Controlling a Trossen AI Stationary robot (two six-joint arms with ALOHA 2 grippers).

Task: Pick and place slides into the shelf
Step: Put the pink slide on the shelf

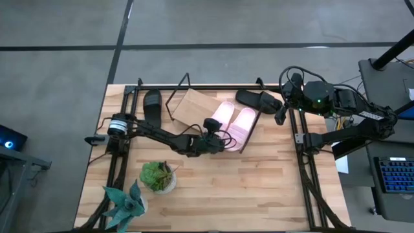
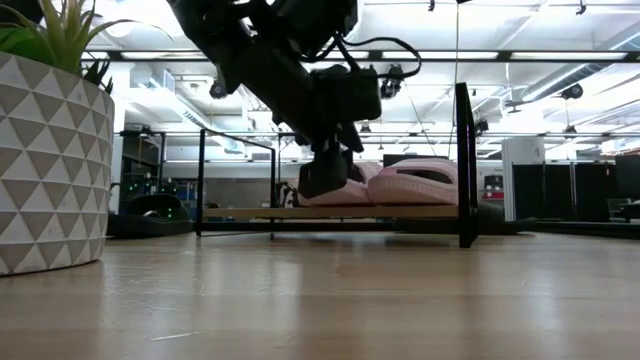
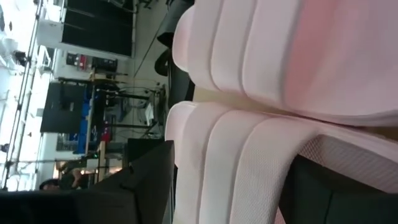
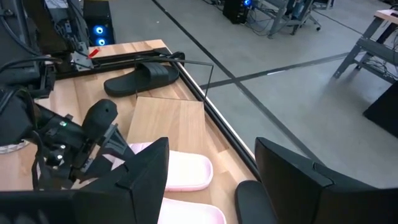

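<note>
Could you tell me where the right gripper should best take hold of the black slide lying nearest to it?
Probably its wide strap, from above: the black slide lies flat on the table beside the shelf, and the open right gripper hangs near that end.

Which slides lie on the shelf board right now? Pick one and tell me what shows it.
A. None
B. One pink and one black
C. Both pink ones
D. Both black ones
C: in the high view the two pink slides lie side by side on the shelf, while one black slide and the other black slide rest on the tabletop on either side of it.
</note>
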